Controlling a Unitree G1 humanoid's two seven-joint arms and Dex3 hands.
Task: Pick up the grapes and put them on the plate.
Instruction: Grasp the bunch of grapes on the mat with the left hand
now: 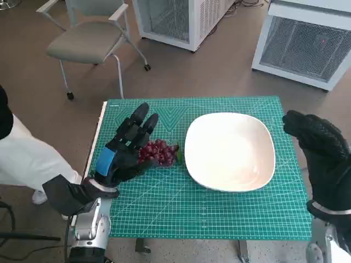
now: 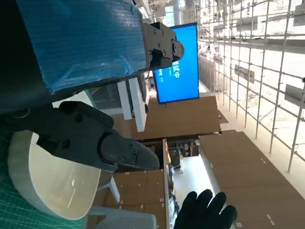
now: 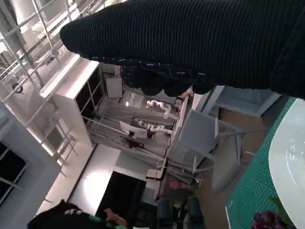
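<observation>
Green cutting mat (image 1: 219, 213) covers the small table where a white plate (image 1: 230, 150) waits, bare, just beside a bunch of dark red grapes (image 1: 159, 152). From the head view, the robot's left hand (image 1: 127, 150), blue tape across its back, hangs directly beside and partly over the grapes with its fingers stretched out and spread, holding nothing. Whether it already touches the fruit cannot be told. Its gloved right hand (image 1: 318, 150) stays off the plate's far side, fingers loosely curled, holding nothing and seemingly kept clear. Behind the table, a grey chair (image 1: 90, 38) stands on the floor.
</observation>
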